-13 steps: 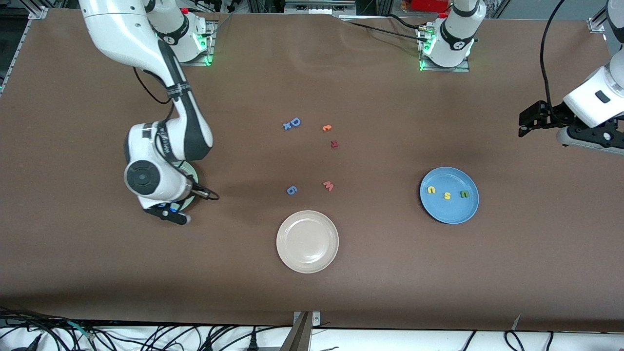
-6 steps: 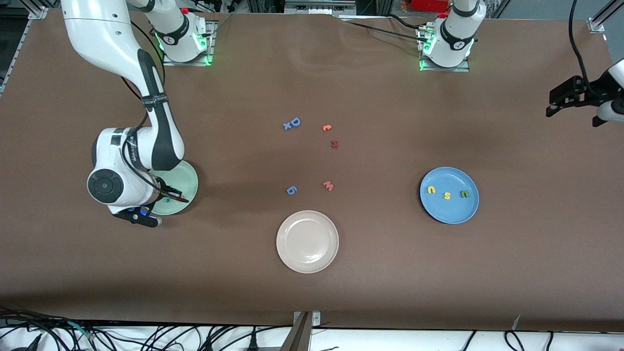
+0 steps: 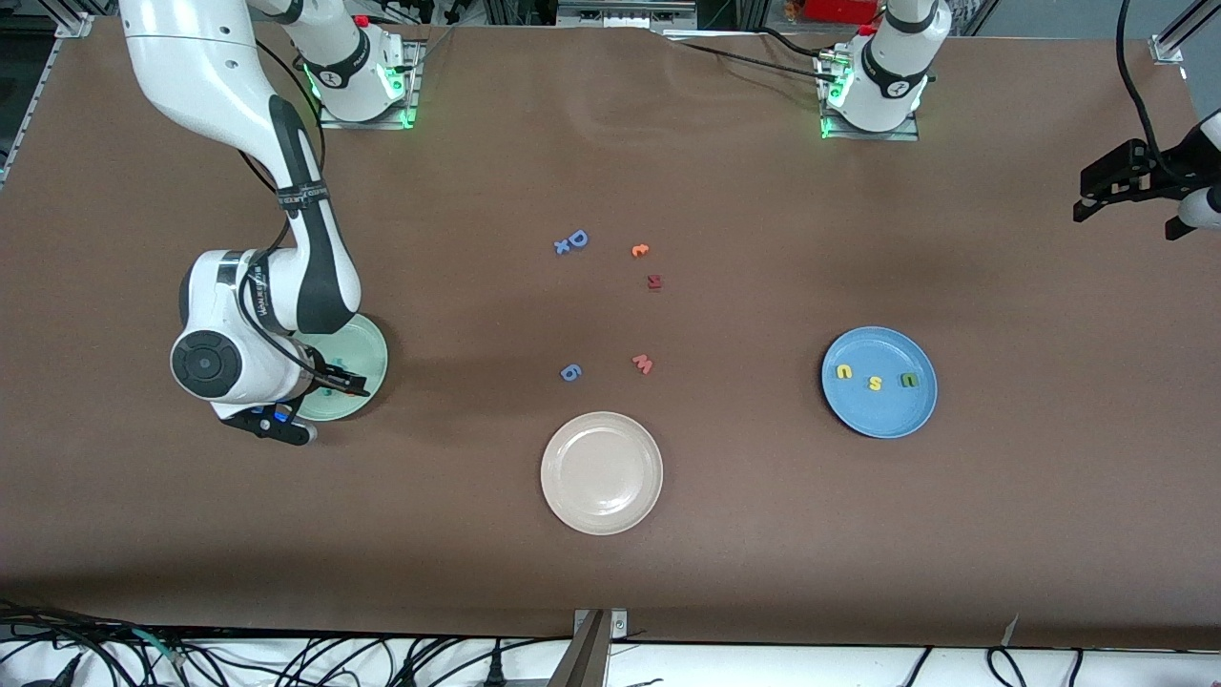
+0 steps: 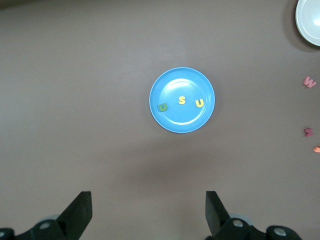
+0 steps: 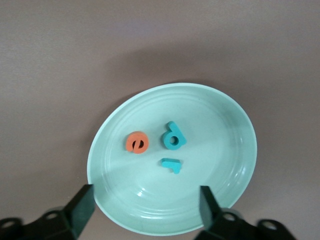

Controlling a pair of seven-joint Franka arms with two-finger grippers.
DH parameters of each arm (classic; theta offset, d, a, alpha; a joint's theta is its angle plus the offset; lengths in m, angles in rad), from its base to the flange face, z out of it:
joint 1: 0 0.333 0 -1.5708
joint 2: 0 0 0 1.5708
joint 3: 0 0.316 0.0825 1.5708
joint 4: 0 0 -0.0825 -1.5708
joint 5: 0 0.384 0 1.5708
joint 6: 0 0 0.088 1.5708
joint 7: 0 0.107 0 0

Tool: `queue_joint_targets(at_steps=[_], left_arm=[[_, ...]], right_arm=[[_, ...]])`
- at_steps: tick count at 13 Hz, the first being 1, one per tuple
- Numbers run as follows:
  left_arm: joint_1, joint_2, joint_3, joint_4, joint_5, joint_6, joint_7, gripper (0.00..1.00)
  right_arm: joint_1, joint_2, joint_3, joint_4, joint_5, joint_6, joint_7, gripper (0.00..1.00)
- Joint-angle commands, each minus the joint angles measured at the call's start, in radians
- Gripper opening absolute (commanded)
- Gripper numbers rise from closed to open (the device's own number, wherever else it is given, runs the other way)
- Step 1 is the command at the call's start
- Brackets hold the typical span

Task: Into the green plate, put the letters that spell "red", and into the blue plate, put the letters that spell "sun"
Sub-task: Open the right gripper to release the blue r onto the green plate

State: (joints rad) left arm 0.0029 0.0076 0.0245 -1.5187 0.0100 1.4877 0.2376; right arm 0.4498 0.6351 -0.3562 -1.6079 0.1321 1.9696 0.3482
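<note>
Brown table (image 3: pixel 763 534): cream plate (image 3: pixel 601 472), stray letters (image 3: pixel 610 286) mid-table; both jaws wide, empty.

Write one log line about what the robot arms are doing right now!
right gripper: open over round mint-green plate holding teal "d", orange "e", teal "r" | left gripper: open, waiting | round blue plate: three letters

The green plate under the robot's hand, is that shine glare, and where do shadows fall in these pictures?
Right wrist view: the round pale mint-green plate shows soft pale sheen across its ridged surface; a dim shadow darkens the brown table beside it. Front view: the right arm's faint shadow stretches along the table toward the blue foam letter.
</note>
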Motion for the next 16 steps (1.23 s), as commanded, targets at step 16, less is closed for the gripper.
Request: queue_joint_targets(at_steps=[16], left_arm=[[-0.015,-0.001,-0.025,-0.028,0.005,-0.024,-0.08,1.0]], right_arm=[[-0.172,-0.276,0.273,-0.035,-0.006,-0.233,-0.009,1.0]])
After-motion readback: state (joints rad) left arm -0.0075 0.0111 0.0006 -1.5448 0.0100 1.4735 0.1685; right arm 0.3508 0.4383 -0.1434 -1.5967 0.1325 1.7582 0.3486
